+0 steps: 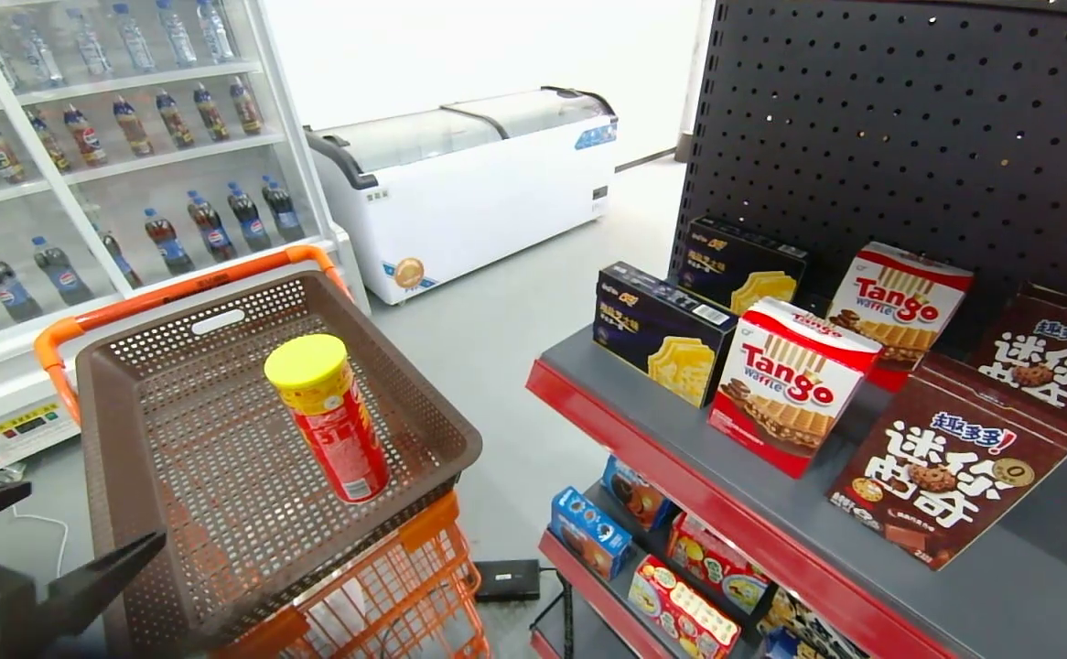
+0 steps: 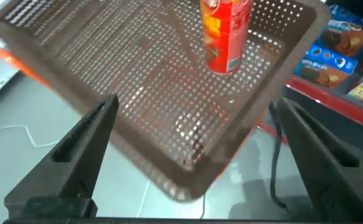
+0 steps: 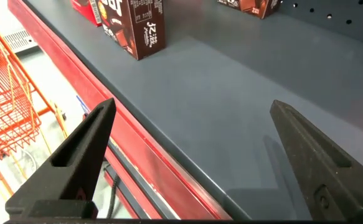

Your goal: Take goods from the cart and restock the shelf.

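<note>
In basket (image 1: 105, 414), 1 can (image 1: 333, 423), shelf (image 1: 1032, 569) 6 bxs (image 1: 790, 386)

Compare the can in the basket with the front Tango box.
The can is a cylinder with a yellow lid; the front Tango box is flat-sided with a white top. The can stands alone in the brown basket; the front Tango box stands among other boxes on the shelf. Both are upright and largely red.

We count 1 red can w/ yellow lid (image 1: 328, 416) in 1 brown basket (image 1: 259, 311); on top shelf (image 1: 1046, 567): 2 dark wafer boxes (image 1: 662, 331), 2 red-white wafer boxes (image 1: 790, 384), 2 brown cookie boxes (image 1: 945, 462).
</note>
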You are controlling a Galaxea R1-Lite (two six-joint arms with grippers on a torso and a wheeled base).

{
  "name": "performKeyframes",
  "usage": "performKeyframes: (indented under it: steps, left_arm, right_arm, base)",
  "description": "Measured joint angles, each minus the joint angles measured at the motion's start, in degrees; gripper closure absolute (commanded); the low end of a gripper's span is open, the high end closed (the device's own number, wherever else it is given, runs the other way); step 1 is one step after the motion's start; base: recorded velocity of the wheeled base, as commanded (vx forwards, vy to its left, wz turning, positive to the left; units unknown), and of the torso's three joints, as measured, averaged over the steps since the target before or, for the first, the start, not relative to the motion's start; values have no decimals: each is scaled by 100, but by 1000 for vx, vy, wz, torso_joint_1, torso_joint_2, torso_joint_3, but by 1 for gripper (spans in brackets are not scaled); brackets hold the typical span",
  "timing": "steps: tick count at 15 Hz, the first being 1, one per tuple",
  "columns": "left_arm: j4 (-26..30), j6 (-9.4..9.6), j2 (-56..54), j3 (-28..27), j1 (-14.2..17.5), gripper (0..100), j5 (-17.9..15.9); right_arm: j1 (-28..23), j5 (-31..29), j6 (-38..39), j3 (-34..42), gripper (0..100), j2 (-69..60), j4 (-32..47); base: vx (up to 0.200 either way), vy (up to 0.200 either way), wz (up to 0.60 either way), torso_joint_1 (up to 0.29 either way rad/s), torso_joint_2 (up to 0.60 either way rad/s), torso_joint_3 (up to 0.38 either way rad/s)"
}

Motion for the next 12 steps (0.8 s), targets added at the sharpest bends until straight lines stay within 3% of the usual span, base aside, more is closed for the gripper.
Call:
performKeyframes:
  steps: [4,8,12]
  left_arm:
    - [-1423,13,1510,-39,-443,0,6]
    - [-2433,-172,2682,-95,-829,0,9]
    - [-3842,-268,3694,-155,-1039,0,22]
  right_arm:
    - [5,0,-5,0,0,0,0]
    - [2,0,-2,0,0,0,0]
    - [5,0,-2,0,0,0,0]
  base:
    - [0,0,0,0,0,0]
    - [0,0,0,0,0,0]
    - [0,0,0,0,0,0]
